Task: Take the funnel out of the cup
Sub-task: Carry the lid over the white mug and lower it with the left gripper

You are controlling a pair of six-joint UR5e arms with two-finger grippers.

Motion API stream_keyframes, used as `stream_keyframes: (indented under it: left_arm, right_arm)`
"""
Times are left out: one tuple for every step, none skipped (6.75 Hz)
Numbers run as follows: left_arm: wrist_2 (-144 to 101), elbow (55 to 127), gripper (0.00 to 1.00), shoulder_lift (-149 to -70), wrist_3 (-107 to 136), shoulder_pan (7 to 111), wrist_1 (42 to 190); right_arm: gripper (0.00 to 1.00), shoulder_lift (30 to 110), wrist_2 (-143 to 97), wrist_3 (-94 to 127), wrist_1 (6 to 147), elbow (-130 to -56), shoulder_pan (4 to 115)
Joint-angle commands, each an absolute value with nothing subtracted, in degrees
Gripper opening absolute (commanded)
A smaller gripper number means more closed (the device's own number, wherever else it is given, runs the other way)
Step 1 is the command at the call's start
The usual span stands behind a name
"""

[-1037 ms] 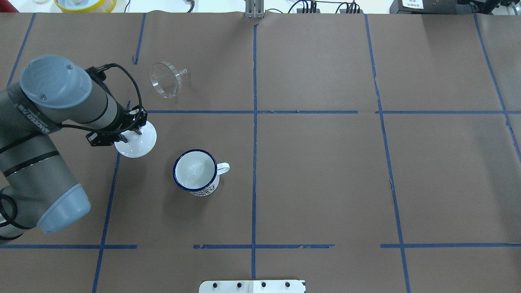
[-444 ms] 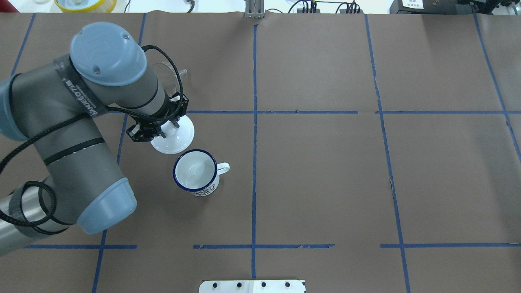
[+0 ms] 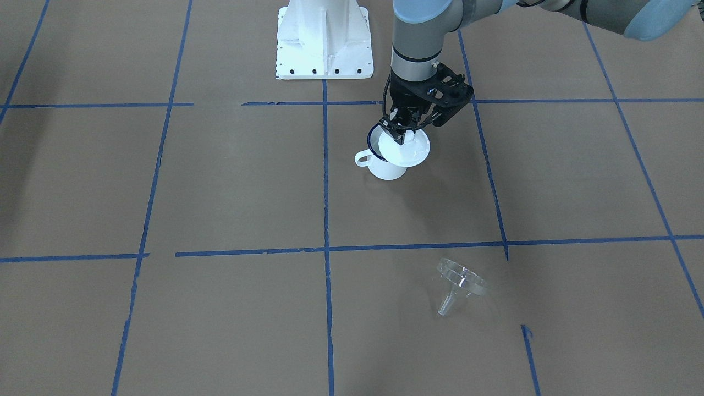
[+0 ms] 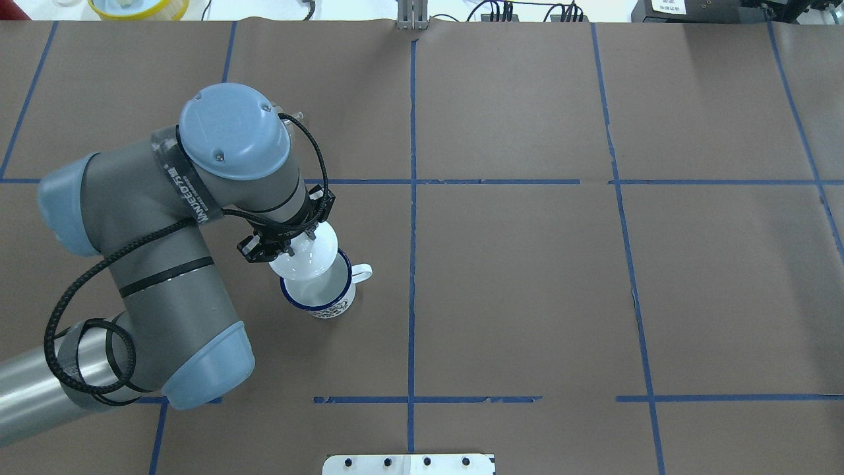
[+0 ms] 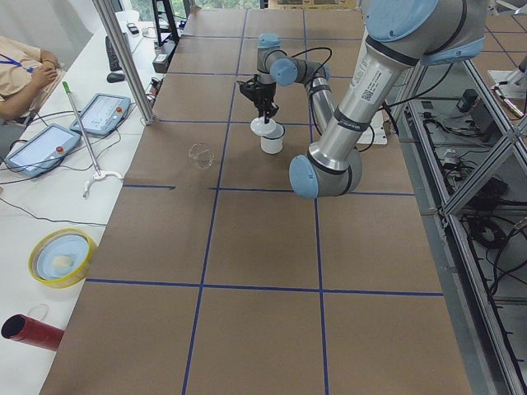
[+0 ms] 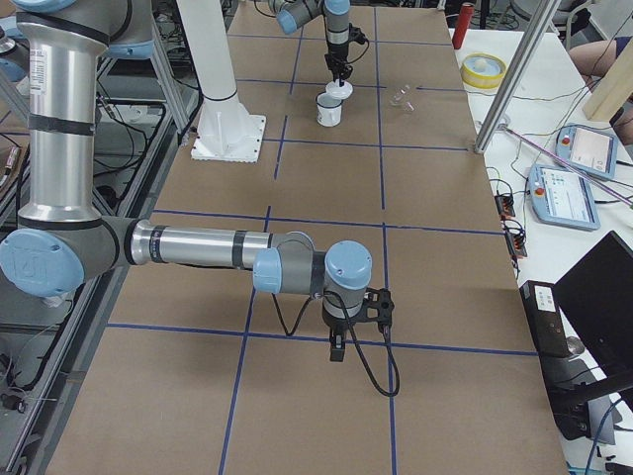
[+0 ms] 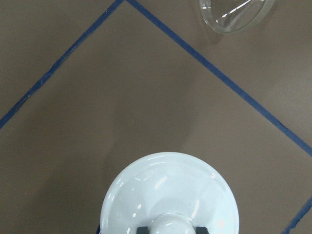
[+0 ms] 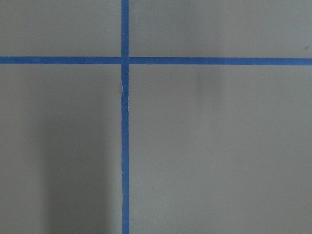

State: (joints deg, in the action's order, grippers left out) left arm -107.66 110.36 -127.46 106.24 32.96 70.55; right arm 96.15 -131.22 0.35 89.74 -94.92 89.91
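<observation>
The clear funnel (image 3: 461, 280) lies on its side on the brown table, far from the cup; it also shows in the left wrist view (image 7: 236, 12). The white cup (image 3: 385, 166) with a dark blue rim (image 4: 326, 298) stands upright, with no funnel in it. My left gripper (image 3: 400, 135) is shut on the knob of a white round lid (image 4: 303, 260) and holds it just above the cup's far-left rim, partly covering the mouth. My right gripper (image 6: 336, 351) hangs over bare table far away; it is open.
The robot's white base plate (image 3: 324, 38) stands at the table's robot-side edge. Blue tape lines grid the brown paper. A yellow bowl (image 5: 62, 257) and teach pendants (image 5: 103, 113) sit on the side bench off the table.
My left arm has carried the white lid rightward and toward the cup, from the table's left to just over the cup's rim. The arm now hides most of the funnel overhead.
</observation>
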Motion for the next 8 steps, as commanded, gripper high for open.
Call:
stream_keyframes:
  left_arm:
    - [-107.84, 110.13, 0.0, -127.7, 106.43, 32.08, 70.58]
    - [-108.02, 110.21, 0.0, -127.79, 106.44, 31.99, 70.58]
    - [-108.02, 110.04, 0.0, -127.62, 106.44, 31.91, 70.58]
    - [-108.1, 110.21, 0.0, -127.7, 106.44, 31.9, 70.58]
    - [-108.02, 110.04, 0.0, -127.62, 106.44, 31.56, 70.58]
    - [-108.1, 110.04, 0.0, -127.62, 106.44, 31.55, 70.58]
    - [-108.11, 109.95, 0.0, -127.44, 106.44, 31.29, 70.58]
    - [-108.11, 109.95, 0.0, -127.44, 106.44, 31.29, 70.58]
  right_arm:
    - [1.0, 96.15, -131.22, 0.35, 89.74, -94.92, 89.91]
    - [1.0, 96.15, -131.22, 0.35, 89.74, -94.92, 89.91]
    - [1.0, 96.15, -131.22, 0.35, 89.74, -94.92, 89.91]
    - [1.0, 96.15, -131.22, 0.35, 89.74, -94.92, 89.91]
    - [1.0, 96.15, -131.22, 0.35, 89.74, -94.92, 89.91]
    - [1.0, 96.15, -131.22, 0.35, 89.74, -94.92, 89.91]
    - [1.0, 96.15, -131.22, 0.35, 89.74, -94.92, 89.91]
    - [1.0, 96.15, -131.22, 0.35, 89.74, -94.92, 89.91]
